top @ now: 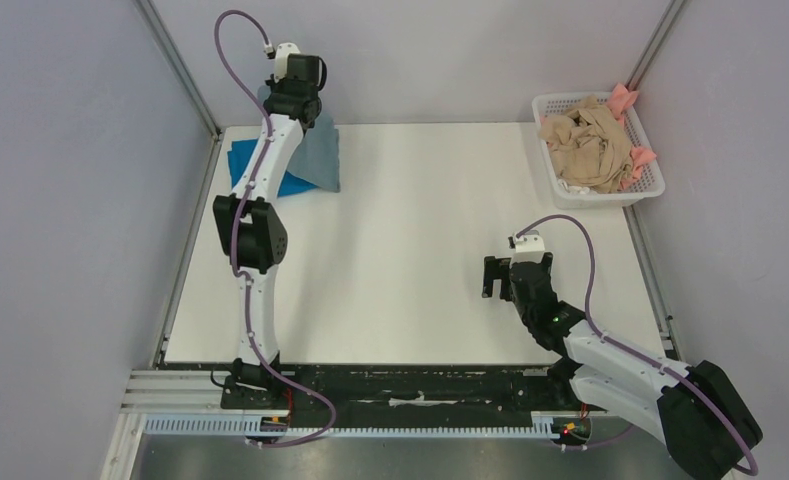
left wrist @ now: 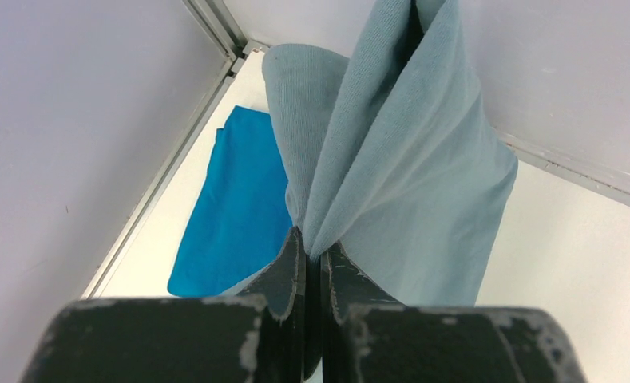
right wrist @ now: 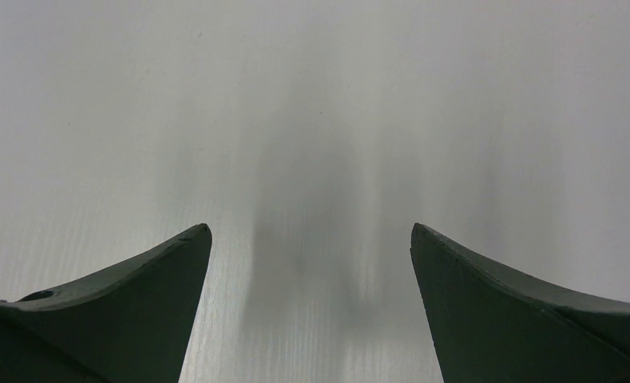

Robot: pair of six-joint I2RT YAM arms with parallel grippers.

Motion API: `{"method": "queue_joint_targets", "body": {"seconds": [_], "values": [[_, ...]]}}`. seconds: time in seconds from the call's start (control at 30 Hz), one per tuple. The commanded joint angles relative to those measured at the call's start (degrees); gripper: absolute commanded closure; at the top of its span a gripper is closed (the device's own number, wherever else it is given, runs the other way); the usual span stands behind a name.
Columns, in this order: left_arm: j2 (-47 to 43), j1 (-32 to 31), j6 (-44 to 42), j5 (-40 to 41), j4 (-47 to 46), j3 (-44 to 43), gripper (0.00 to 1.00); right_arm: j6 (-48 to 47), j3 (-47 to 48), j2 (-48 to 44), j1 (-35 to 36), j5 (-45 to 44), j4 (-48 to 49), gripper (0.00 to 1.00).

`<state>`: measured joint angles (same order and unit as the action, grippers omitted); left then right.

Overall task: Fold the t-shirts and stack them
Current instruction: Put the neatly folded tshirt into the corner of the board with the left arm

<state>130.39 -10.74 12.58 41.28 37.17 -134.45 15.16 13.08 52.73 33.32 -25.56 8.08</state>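
The bright blue t-shirt [left wrist: 231, 207] lies folded flat at the far left corner of the desk [top: 420, 220]. The left pincer [left wrist: 311, 243] is clenched on a bunched edge of the grey-blue t-shirt [left wrist: 399, 183], which hangs down partly over the blue one and is not yet laid flat. Beige shirts [top: 585, 145] and a pink one [top: 625, 100] sit crumpled in the basket [top: 610, 200] at far right, so I judge about half the work remains. The right pincer [right wrist: 310, 231] is spread wide over the desk, gripping nothing.
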Motion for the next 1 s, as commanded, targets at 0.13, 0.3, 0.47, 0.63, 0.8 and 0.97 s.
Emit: {"method": "queue_joint_targets", "body": {"seconds": [0.13,0.3,0.47,0.63,0.8,0.97], "values": [[-6.36,0.05,-4.31,0.93,-4.9,-4.33,0.98,-0.52,2.52,-0.13,0.08,-1.43,1.26,0.02],[-7.05,0.05,-4.23,0.32,-5.24,-5.36,0.98,-0.56,2.47,-0.06,0.08,-1.44,1.24,0.02],[-7.56,0.19,-5.08,1.12,-5.96,-5.85,0.98,0.0,1.97,0.46,0.07,-1.75,1.43,0.02],[-7.95,0.58,-5.71,1.84,-6.23,-6.21,0.98,0.27,2.39,1.8,0.07,-1.22,1.58,0.02],[-7.35,1.72,-5.64,1.37,-6.32,-4.65,0.98,0.48,2.73,2.7,0.08,-0.85,1.53,0.02],[-5.67,3.53,-5.19,0.85,-6.01,-2.12,0.98,0.53,2.66,2.75,0.05,-0.64,1.59,0.02]]}}
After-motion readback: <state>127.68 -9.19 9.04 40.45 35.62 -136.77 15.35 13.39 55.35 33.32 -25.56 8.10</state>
